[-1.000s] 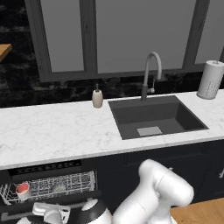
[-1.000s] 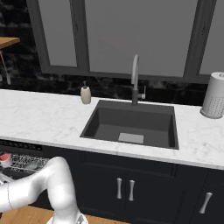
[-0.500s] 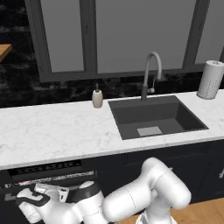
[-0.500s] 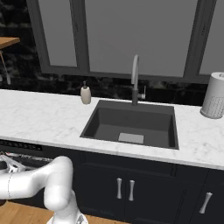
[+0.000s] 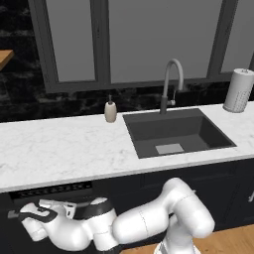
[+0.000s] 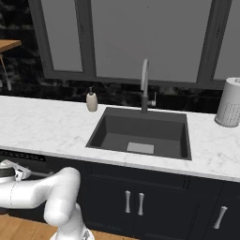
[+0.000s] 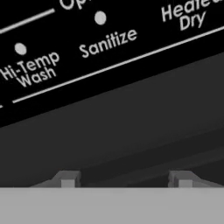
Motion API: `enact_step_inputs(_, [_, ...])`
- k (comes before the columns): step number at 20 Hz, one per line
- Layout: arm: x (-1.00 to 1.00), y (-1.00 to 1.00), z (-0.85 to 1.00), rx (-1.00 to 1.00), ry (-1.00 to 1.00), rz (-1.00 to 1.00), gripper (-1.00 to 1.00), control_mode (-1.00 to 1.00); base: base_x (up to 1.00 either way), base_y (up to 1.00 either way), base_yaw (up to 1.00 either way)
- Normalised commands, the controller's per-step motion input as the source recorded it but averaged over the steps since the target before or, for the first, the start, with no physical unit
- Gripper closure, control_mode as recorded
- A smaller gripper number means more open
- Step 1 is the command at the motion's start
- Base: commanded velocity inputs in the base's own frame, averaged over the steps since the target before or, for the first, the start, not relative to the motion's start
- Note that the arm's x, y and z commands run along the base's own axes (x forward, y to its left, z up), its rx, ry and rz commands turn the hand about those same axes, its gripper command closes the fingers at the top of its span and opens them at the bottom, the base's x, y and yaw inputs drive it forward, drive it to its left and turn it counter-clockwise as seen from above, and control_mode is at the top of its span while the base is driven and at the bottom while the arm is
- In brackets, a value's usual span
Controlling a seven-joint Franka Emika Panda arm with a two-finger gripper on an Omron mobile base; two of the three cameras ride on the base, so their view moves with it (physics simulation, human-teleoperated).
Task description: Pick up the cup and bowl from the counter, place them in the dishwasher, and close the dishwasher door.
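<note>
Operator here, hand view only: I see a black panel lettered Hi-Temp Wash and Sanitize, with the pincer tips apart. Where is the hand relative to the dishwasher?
Observer: In the left base view the pincer sits low, just under the black vented control strip beneath the white marble counter.
Operator: What's standing on that counter?
Observer: A beige soap bottle by the rear left corner of the dark inset sink, and a white paper towel roll at the far right.
Operator: How does the arm lie?
Observer: The white arm is bent low, reaching left in front of the dark cabinet fronts.
</note>
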Motion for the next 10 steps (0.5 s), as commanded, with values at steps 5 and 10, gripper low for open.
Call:
enact_step_inputs(5, [0.75,-0.14,-0.22,0.00,-0.10,-0.16,-1.00,-1.00,0.00,0.00,0.00])
enact_step_inputs(10, [0.68,-0.54,-0.50,-0.01,-0.07,-0.20,-1.00,-1.00,0.00,0.00,0.00])
